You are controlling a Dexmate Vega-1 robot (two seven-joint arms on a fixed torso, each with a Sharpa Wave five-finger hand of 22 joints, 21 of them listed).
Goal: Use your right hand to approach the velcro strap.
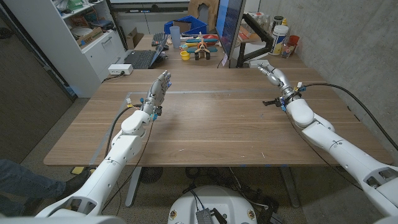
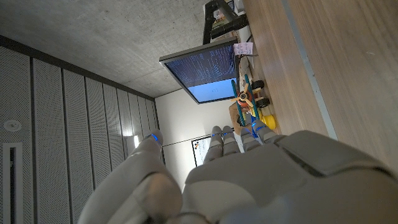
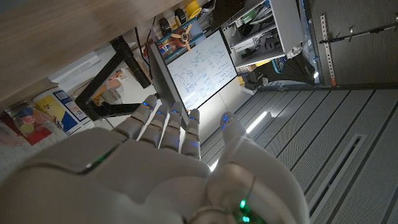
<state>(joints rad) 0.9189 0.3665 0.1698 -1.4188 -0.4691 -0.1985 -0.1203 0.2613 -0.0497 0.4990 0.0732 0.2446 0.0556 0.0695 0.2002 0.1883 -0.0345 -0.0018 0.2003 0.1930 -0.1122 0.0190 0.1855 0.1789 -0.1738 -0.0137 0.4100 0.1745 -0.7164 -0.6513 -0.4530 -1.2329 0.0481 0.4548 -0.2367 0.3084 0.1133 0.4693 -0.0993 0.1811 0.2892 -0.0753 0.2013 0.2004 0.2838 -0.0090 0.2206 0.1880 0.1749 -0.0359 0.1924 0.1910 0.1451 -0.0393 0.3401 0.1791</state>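
My right hand (image 1: 268, 70) hovers over the far right of the wooden table (image 1: 205, 130), fingers partly bent, pointing at the far edge by the monitor's foot; it holds nothing. A short black strip (image 1: 270, 102) sticks out beside that arm's wrist; whether it is a velcro strap I cannot tell. In the right wrist view the right hand (image 3: 168, 168) reaches toward the monitor (image 3: 196, 65). My left hand (image 1: 158, 88) stands over the table's left middle, fingers stretched out and empty; its palm side shows in the left wrist view.
Along the far edge stand a monitor (image 1: 231, 28), a laptop (image 1: 147, 57), a white box (image 1: 120, 69), wooden toys (image 1: 200, 47), a yellow cup (image 1: 185, 55) and bottles (image 1: 282, 37). A pale tape line (image 1: 211, 92) crosses the table. A shelf unit (image 1: 87, 37) stands at left.
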